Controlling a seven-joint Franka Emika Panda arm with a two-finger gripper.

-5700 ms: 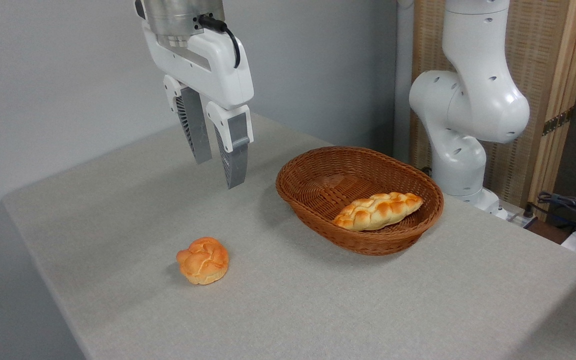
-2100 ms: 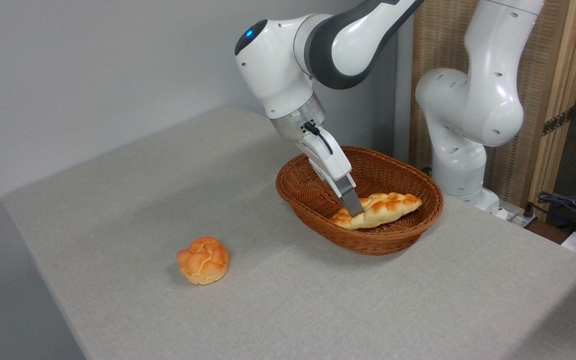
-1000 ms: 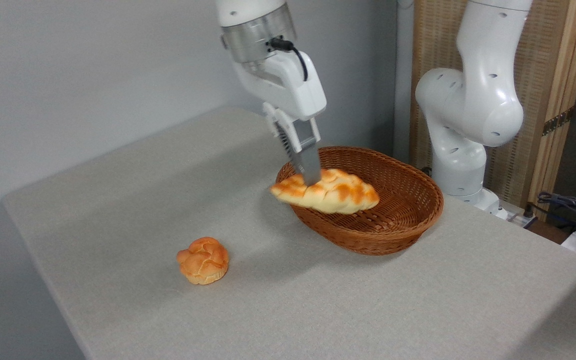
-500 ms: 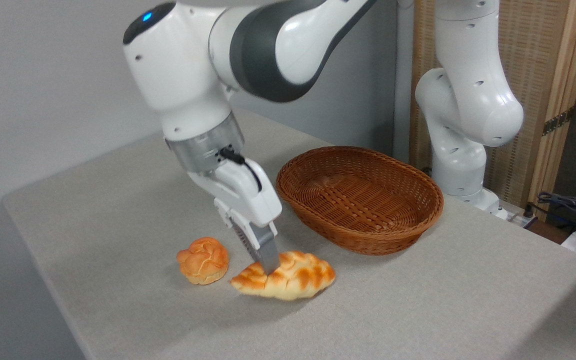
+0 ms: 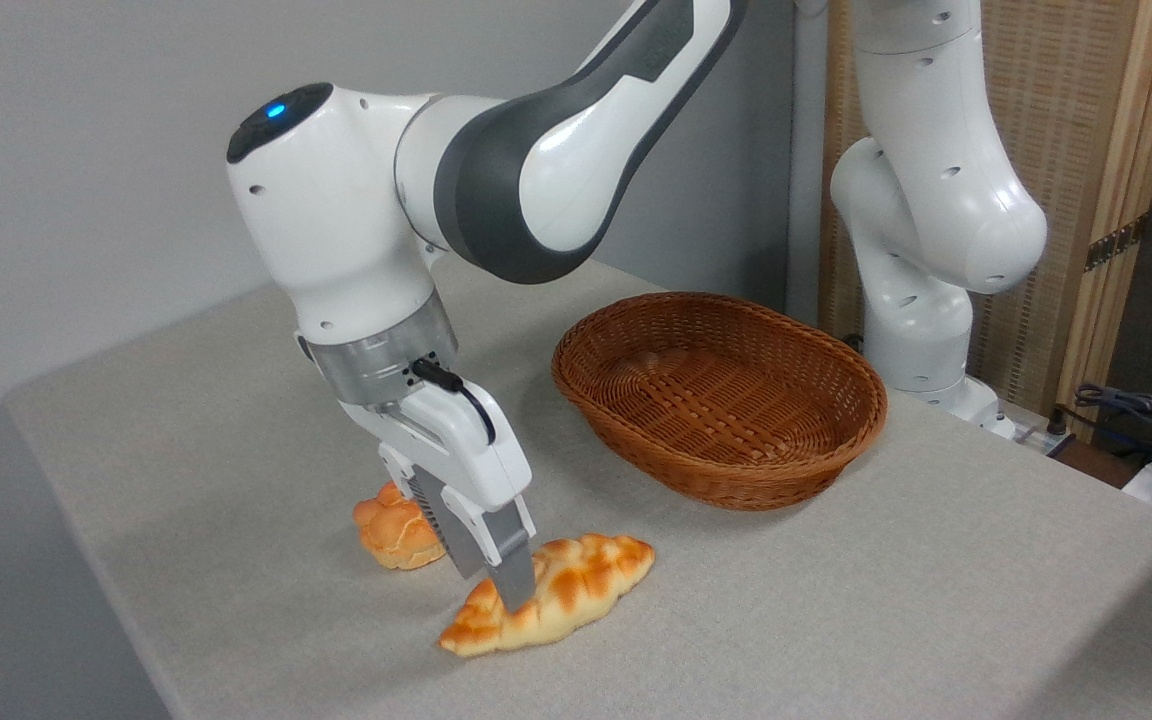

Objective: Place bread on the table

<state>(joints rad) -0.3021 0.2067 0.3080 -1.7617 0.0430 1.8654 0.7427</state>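
My table is a broad flat top under a light grey-beige cloth with a fine weave, its near-left corner rounded. Three things lie on it. A brown wicker basket sits toward the back right, oval, nothing visible inside it. The bread, a long braided loaf with pointed ends, lies on the cloth at the front, well apart from the basket and angled with its right tip farther back. A small round orange bun rests near the loaf's left, partly hidden behind my claw.
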